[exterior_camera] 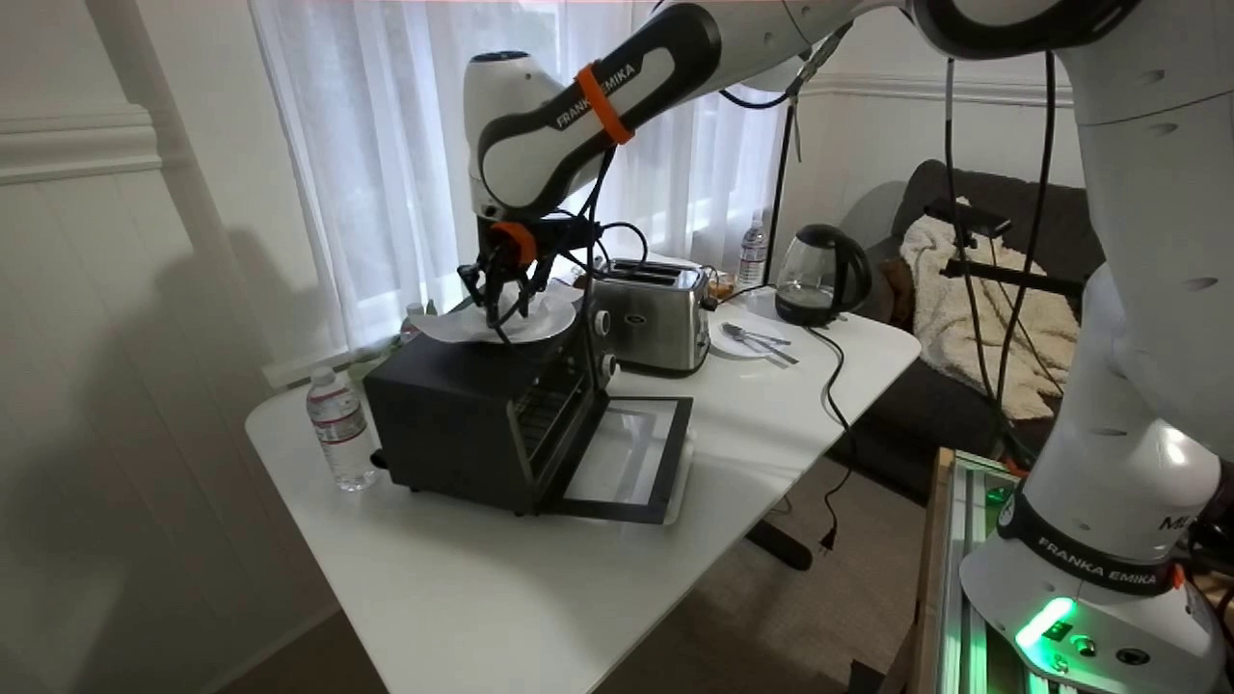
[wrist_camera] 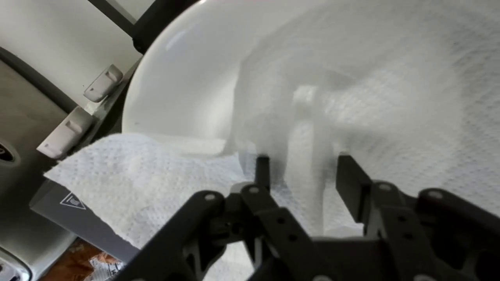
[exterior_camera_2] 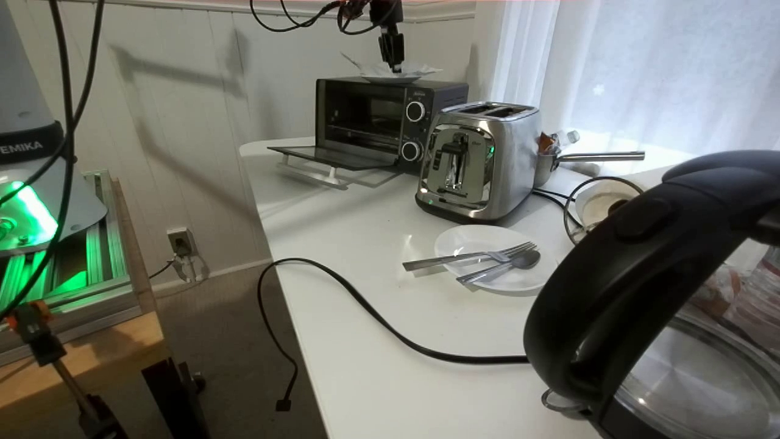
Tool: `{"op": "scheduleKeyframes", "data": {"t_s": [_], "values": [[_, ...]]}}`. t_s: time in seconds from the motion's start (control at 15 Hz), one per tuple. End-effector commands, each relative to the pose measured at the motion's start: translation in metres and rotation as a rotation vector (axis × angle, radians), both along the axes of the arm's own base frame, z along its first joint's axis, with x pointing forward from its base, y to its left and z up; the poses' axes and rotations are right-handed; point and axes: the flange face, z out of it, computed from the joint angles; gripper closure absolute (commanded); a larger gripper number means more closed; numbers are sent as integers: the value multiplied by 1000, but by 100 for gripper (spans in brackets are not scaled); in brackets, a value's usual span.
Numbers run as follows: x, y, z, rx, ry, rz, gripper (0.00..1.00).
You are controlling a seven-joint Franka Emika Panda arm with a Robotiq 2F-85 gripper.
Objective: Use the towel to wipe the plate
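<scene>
A white plate [wrist_camera: 179, 82] lies on top of the black toaster oven; it shows in both exterior views [exterior_camera: 557, 326] [exterior_camera_2: 385, 80]. A white, dimpled paper-like towel [wrist_camera: 148, 187] lies loosely over much of the plate and past its rim. In an exterior view the towel [exterior_camera: 448, 326] hangs over one side of the plate. My gripper [wrist_camera: 302, 168] points down over the plate with its fingers apart; it shows in both exterior views [exterior_camera: 509, 310] [exterior_camera_2: 395, 66]. Towel lies beneath and between the fingertips, not pinched. Whether the tips touch it cannot be told.
The toaster oven [exterior_camera: 443, 414] has its glass door [exterior_camera: 627, 453] folded down. A steel toaster [exterior_camera_2: 481, 161] stands beside it. Another white plate [exterior_camera_2: 518, 285] holds cutlery. A kettle [exterior_camera: 815, 280], its cord, a bottle [exterior_camera: 339, 429] and a pot [exterior_camera_2: 544, 169] are on the table.
</scene>
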Motion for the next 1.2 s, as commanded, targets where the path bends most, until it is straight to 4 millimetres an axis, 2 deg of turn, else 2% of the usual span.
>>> {"op": "scheduleKeyframes", "data": {"t_s": [0.0,0.07,0.13,0.2,0.73,1.13], "values": [[1,6,3,-18,12,-21,77],[0,6,5,-21,13,-22,92],[-1,7,6,-24,16,-21,98],[-3,7,8,-27,26,-22,100],[-23,1,15,-47,170,-52,100],[-21,-14,6,-139,177,-108,100]]}}
